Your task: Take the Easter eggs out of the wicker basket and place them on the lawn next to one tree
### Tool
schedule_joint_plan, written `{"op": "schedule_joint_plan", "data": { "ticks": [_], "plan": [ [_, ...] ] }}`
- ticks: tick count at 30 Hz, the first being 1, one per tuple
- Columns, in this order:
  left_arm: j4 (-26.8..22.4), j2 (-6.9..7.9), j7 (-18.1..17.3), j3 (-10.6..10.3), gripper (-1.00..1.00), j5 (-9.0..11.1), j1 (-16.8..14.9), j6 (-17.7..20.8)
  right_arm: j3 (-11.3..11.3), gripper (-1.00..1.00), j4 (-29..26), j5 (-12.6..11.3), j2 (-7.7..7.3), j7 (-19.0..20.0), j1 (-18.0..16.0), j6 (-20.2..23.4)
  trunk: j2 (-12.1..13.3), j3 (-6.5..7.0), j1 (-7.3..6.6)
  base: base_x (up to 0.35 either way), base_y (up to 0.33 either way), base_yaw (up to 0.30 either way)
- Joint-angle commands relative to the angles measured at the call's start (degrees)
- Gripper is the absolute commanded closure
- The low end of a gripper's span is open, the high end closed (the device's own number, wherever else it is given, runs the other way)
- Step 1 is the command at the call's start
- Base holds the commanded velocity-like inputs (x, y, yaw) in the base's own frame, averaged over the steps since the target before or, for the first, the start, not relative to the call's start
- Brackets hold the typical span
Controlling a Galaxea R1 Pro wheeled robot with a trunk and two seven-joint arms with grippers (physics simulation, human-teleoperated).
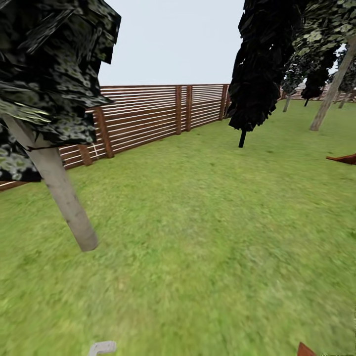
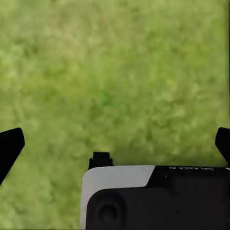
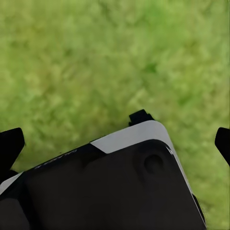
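The lawn (image 1: 207, 237) spreads out ahead in the head view. The Easter eggs and the wicker basket are out of view. A tree (image 1: 66, 202) with a pale grey-brown trunk and dark leafy crown leans close by at the left. A second such tree (image 1: 329, 96) stands far off at the right. In the left wrist view my left gripper (image 2: 115, 143) is open over bare grass, its black fingertips (image 2: 10, 146) far apart with nothing between them. My right gripper (image 3: 117, 143) is likewise open above grass, empty, with part of the robot's black and white body (image 3: 120, 182) below it.
A brown slatted fence (image 1: 148, 116) runs along the back left of the garden. A narrow dark cypress-like tree (image 1: 262, 64) stands mid-right. Reddish-brown pieces poke in at the right edge (image 1: 343, 158) and at the bottom right corner (image 1: 304, 350).
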Motion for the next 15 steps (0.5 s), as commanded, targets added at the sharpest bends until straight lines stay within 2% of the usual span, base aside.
{"op": "schedule_joint_plan", "data": {
  "ticks": [1, 10, 15],
  "plan": [
    [0.1, 0.01, -0.3, 0.4, -1.00, 0.0, 0.0, -0.1, -0.3, -1.00, -0.1, -0.1, 0.05, -0.1, 0.0, 0.2, -0.1, -0.12, 0.06, 0.325, 0.099, -0.278],
    [0.1, 0.01, -0.3, 0.4, -1.00, 0.0, 0.0, -0.1, -0.3, -1.00, -0.1, -0.1, 0.05, -0.1, 0.0, 0.2, -0.1, -0.34, 0.06, 0.325, 0.091, -0.278],
    [0.1, 0.01, -0.3, 0.4, -1.00, 0.0, 0.0, -0.2, -0.3, -1.00, -0.1, -0.1, 0.05, -0.1, 0.0, 0.2, -0.1, -0.46, 0.06, 0.325, 0.021, -0.278]
  ]
}}
